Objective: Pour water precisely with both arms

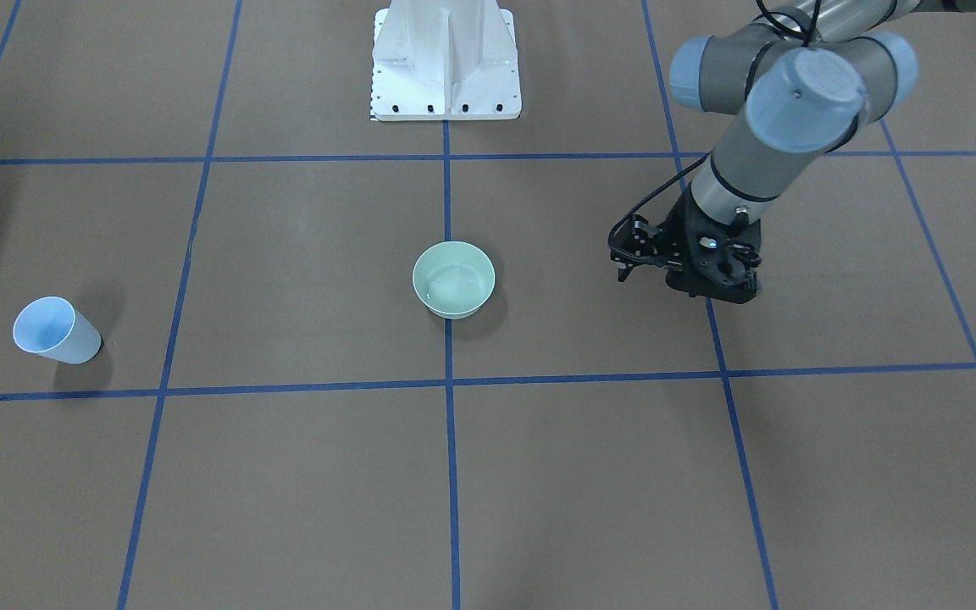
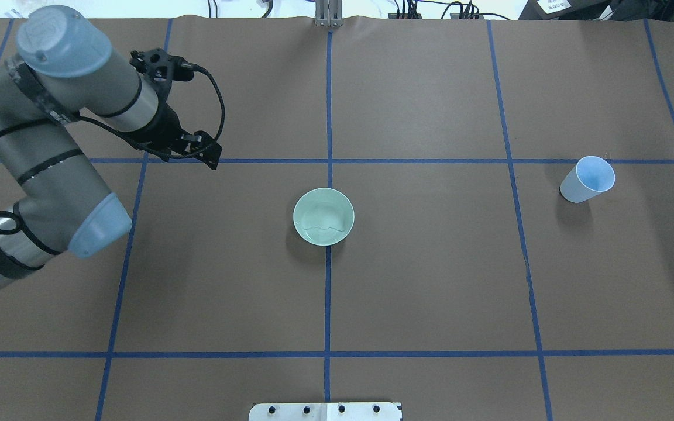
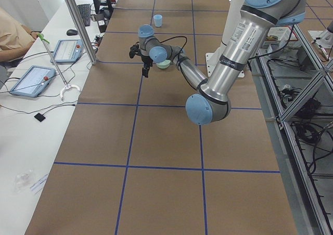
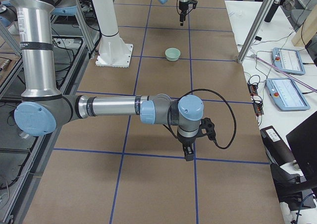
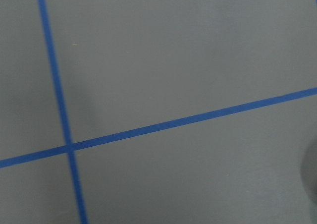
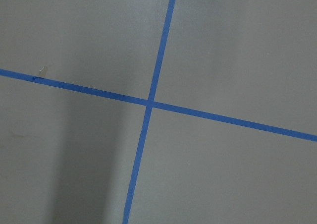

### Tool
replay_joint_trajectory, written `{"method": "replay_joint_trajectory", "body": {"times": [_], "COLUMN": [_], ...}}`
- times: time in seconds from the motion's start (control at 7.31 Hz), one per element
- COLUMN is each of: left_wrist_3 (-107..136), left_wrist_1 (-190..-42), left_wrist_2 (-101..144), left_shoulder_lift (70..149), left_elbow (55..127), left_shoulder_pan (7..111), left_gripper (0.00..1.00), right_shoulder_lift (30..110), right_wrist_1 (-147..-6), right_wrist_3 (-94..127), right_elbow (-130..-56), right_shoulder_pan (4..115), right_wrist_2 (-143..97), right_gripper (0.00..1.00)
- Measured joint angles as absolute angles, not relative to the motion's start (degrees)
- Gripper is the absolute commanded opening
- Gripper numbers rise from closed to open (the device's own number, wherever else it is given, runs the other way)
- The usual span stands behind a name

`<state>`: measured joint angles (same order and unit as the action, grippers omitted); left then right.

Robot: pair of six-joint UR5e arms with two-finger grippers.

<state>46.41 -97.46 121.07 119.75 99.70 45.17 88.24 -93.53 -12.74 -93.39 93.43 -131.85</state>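
- Overhead and front-facing views: even, diffuse light from above, moderate brightness, sharp focus across the brown table (image 1: 590, 474).
- Shadows are soft and short: one hugs the bowl (image 1: 453, 279), another the cup (image 1: 56, 330).
- The water (image 2: 322, 225) shows only as a faint wavy glint.
- Both wrist views: greyish cast, slightly soft; a broad dim shadow band crosses the right one.
- Side views: brighter, with white benches near glare.

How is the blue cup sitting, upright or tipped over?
Upright. The cup stands on its narrow base with its open mouth facing up; the slant elsewhere looks like camera angle.
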Motion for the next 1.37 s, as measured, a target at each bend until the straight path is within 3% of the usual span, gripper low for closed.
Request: {"method": "replay_joint_trajectory", "body": {"times": [0.41, 0.82, 1.09, 1.23, 1.37], "left_wrist_3": [63.32, 75.04, 76.3, 76.61, 76.94], "left_wrist_1": [-99.24, -97.45, -97.44, -97.41, -97.41], "left_wrist_2": [113.21, 107.72, 106.7, 105.69, 104.53], "left_shoulder_lift": [123.48, 129.85, 132.14, 132.47, 132.57], "left_elbow": [98.49, 92.45, 88.74, 87.99, 87.64], "left_shoulder_pan": [34.56, 31.51, 30.94, 30.28, 29.37], "left_gripper": [1.0, 0.97, 0.77, 0.59, 0.24], "right_shoulder_lift": [88.2, 88.15, 88.15, 88.15, 88.15], "right_wrist_1": [-93.46, -93.43, -93.43, -93.43, -93.43], "right_wrist_3": [-12.74, -12.8, -12.83, -12.83, -12.81], "right_elbow": [-93.43, -93.43, -93.38, -93.35, -93.35], "right_shoulder_pan": [93.43, 93.43, 93.43, 93.43, 93.43], "right_wrist_2": [-131.82, -131.69, -131.72, -131.74, -131.74], "right_gripper": [0.99, 0.99, 0.99, 0.99, 0.99]}}
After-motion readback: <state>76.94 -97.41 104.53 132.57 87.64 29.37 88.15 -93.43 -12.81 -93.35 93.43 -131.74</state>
